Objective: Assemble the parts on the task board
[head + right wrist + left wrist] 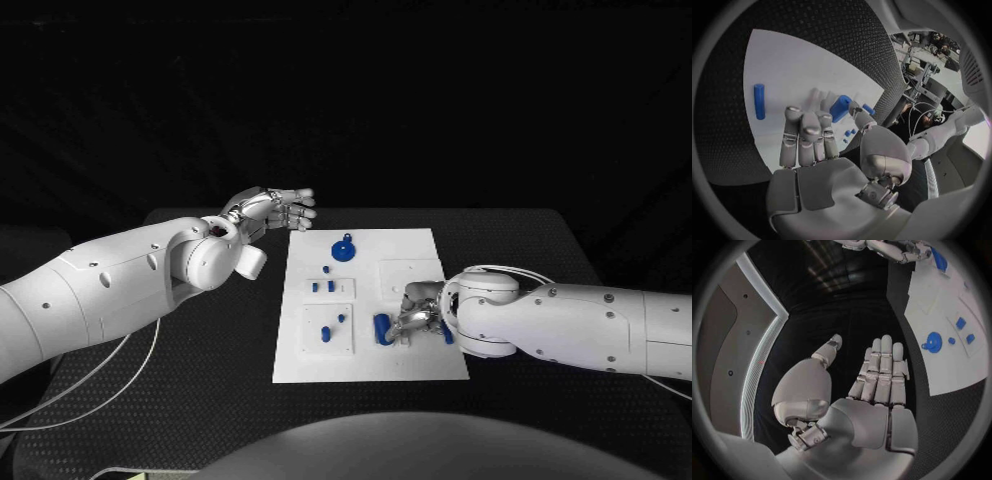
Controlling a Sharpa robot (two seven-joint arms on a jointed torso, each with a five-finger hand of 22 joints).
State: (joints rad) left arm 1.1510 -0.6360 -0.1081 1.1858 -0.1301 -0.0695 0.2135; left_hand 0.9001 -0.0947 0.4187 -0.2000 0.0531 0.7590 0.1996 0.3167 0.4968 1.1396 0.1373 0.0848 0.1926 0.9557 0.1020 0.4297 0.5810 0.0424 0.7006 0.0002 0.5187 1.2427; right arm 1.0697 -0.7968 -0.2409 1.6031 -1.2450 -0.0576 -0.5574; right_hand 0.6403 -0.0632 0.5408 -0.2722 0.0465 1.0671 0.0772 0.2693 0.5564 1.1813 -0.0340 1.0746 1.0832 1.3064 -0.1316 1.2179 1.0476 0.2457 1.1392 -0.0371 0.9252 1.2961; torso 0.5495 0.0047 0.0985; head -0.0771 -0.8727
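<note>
Thumb near blue part (839,108), fingers (804,131) not closed on it, right hand (420,318) rests over task board (418,365) near 4 o'clock; blue cylinder (382,329) just beside it; left hand (274,209) open, fingers spread, above table (188,400) off board's 11 o'clock corner

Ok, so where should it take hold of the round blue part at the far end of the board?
Probably across the rim of the round blue part, from straight above: it lies flat on the task board, so its sides are low. The open left hand is nearest.
</note>
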